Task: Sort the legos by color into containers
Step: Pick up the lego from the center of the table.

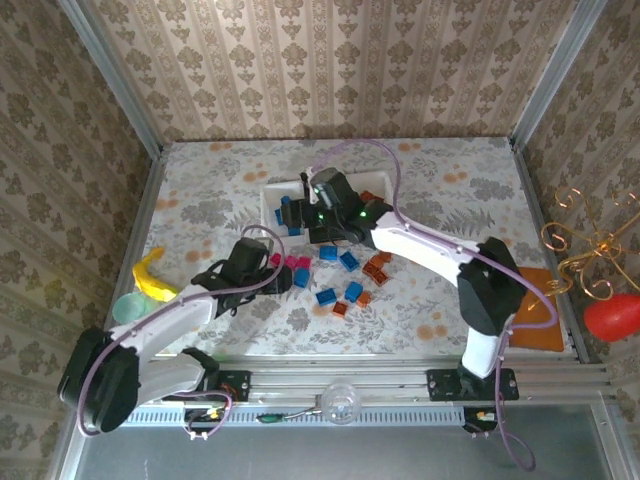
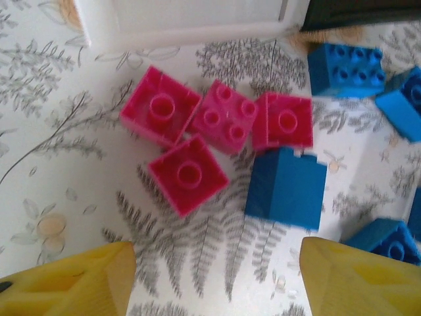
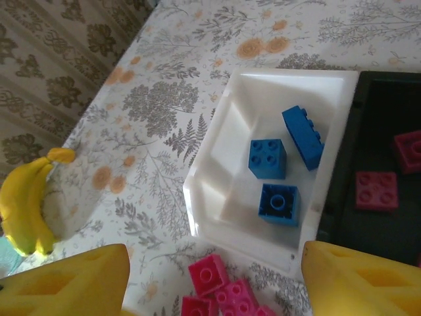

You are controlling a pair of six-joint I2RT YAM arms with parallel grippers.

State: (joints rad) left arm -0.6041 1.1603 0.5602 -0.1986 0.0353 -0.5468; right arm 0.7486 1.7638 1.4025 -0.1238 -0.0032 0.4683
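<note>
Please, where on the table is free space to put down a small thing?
Free: the cloth between the banana and the white tray, and the far strip behind that tray, up to the wall. Crowded: in front of it, where pink bricks and blue bricks lie.

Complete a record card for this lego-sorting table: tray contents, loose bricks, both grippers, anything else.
white plastic tray: three blue lego bricks inside
black plastic tray: two magenta-pink lego bricks visible inside
left gripper: open, empty, over four loose pink bricks and a loose blue brick
right gripper: open, empty, near the white tray
floral table: more blue bricks, orange bricks
other: yellow toy banana, lying on the table
</note>
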